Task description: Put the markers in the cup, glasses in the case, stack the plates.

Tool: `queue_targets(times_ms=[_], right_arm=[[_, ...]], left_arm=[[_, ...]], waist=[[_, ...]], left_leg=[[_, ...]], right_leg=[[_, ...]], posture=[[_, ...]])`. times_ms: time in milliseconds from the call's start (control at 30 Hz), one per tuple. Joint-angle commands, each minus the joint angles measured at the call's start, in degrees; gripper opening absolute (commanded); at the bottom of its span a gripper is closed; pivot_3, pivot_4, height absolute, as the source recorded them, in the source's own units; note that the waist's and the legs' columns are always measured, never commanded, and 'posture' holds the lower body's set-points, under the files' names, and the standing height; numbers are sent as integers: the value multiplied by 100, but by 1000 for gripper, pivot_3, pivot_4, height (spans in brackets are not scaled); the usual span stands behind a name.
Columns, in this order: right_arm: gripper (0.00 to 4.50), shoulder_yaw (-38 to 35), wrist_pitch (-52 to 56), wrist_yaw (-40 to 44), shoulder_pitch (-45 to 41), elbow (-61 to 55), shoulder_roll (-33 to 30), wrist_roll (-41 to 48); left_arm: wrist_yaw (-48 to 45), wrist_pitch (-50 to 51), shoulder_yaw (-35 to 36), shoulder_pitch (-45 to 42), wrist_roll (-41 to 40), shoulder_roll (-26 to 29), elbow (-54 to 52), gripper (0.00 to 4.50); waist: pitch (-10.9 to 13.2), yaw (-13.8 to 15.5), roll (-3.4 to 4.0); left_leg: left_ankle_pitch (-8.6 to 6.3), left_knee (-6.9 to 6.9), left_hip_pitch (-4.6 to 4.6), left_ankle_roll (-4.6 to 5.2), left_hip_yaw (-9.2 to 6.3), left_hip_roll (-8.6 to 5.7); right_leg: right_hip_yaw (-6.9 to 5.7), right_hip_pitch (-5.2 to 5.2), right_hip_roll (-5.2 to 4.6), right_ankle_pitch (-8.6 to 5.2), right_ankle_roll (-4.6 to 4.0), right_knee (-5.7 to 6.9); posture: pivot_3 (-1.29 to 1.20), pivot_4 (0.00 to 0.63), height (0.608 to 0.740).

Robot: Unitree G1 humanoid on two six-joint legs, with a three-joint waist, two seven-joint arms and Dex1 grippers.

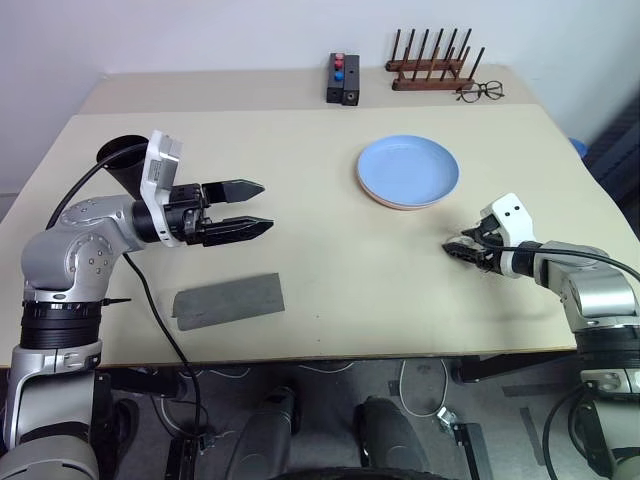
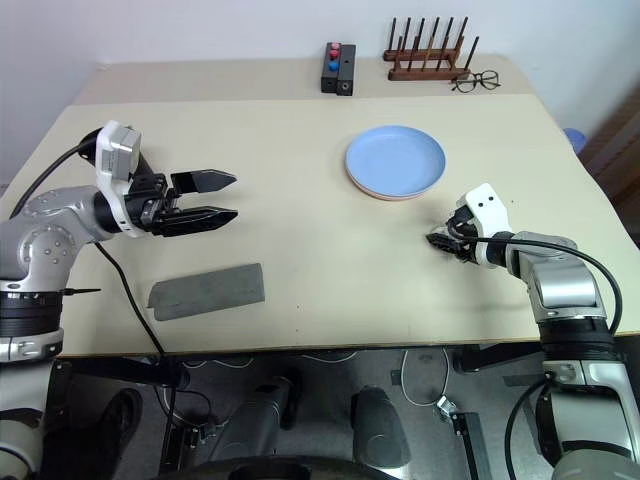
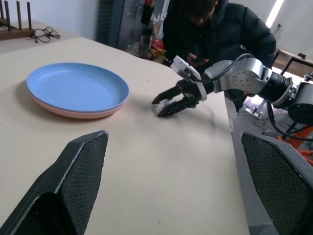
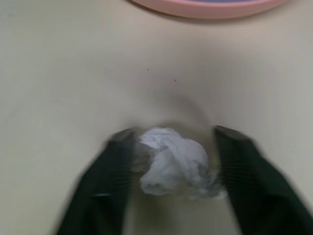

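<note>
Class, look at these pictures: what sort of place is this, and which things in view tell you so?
Probably a robotics lab or workshop set up for tabletop trials: household props such as stacked plates and a wooden rack on a plain table, loose cables on the floor, and a seated person beside equipment.

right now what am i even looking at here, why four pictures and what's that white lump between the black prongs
It is a two-armed humanoid robot at a table. Two pictures look down from its head; the other two come from cameras on its wrists. The left gripper hangs open and empty above the table. The right gripper is low at the table with a crumpled white wad between its fingers, possibly tissue. On the table: a blue plate stacked on a pink plate, a closed grey case, a black cup.
</note>
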Motion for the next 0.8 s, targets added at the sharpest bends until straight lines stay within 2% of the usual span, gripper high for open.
queue_targets(times_ms=[33,67,267,367,533,633,800], right_arm=[[741,-85,-157,24,-228,-33,-82,-15],[69,-141,-254,-32,-327,18,-17,4],[69,-505,-1337,-547,-1428,669,675,132],[69,-277,-2251,-1055,-2205,1703,1096,-300],[69,-17,-3173,-1395,-3306,3687,1702,-738],[1004,110,-3533,-1534,-3615,4559,1801,-986],[3519,8,-3972,-1470,-3774,5012,1747,-1000]], left_arm=[[-53,-187,80,-30,36,83,-32,4500],[-60,-216,86,-11,50,80,-17,4500],[-24,-450,151,118,95,11,60,4500],[63,-601,184,196,101,-89,62,4500],[404,-620,254,318,51,-240,-131,4500],[637,-598,356,440,5,-276,-326,4500],[997,-477,553,781,-127,-295,-767,4500]], waist=[[0,0,0],[0,0,0],[1,-23,1],[0,-18,1],[0,-18,-1],[1,0,-1],[1,-25,0]], left_leg=[[0,0,0,0,0,0],[0,0,0,0,0,0],[1,-3,1,-1,1,4],[1,-2,1,-1,1,2],[2,-2,3,-3,-1,1],[3,-5,0,-4,-6,1],[4,-5,2,-6,-6,2]], right_leg=[[0,0,0,0,0,0],[0,0,0,0,0,0],[0,-3,4,0,0,2],[-1,0,5,0,0,1],[-4,3,14,1,1,1],[-5,1,16,1,1,0],[-4,2,21,1,1,1]], posture=[[0,150,740],[0,150,740],[0,150,740],[0,150,740],[0,150,740],[0,150,740],[0,150,740]])
